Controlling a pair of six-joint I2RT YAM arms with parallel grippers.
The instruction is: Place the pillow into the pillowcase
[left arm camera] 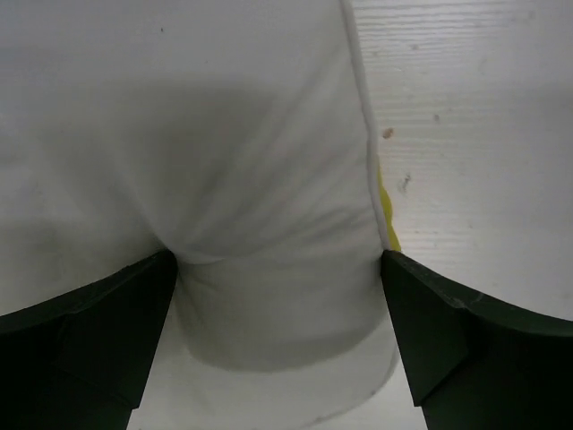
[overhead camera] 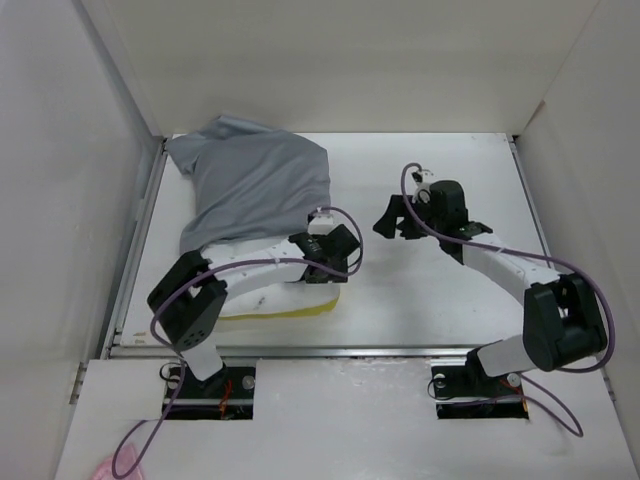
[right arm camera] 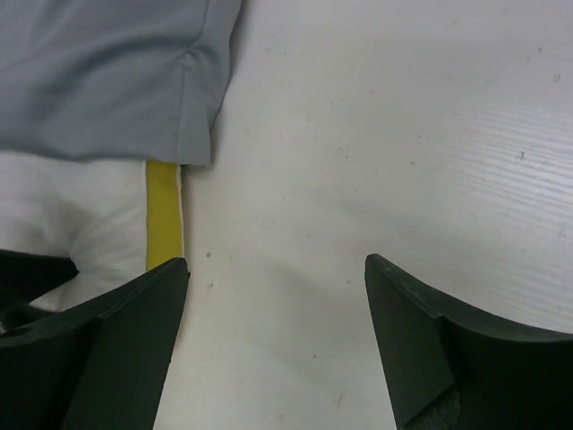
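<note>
The pillow (overhead camera: pixel 275 296) lies at the left of the surface (overhead camera: pixel 430 310), its far part inside the grey pillowcase (overhead camera: pixel 255 185) — left jaws spread wide astride its exposed right edge, right jaws released, empty, above the surface beside it.

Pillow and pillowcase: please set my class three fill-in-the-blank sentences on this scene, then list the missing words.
1. The pillowcase covering the far part of the pillow is ___ in colour.
2. The band along the pillow's exposed edge is ___.
3. The right gripper, its fingers apart above the table, holds ___.
Missing words: grey; yellow; nothing.
</note>
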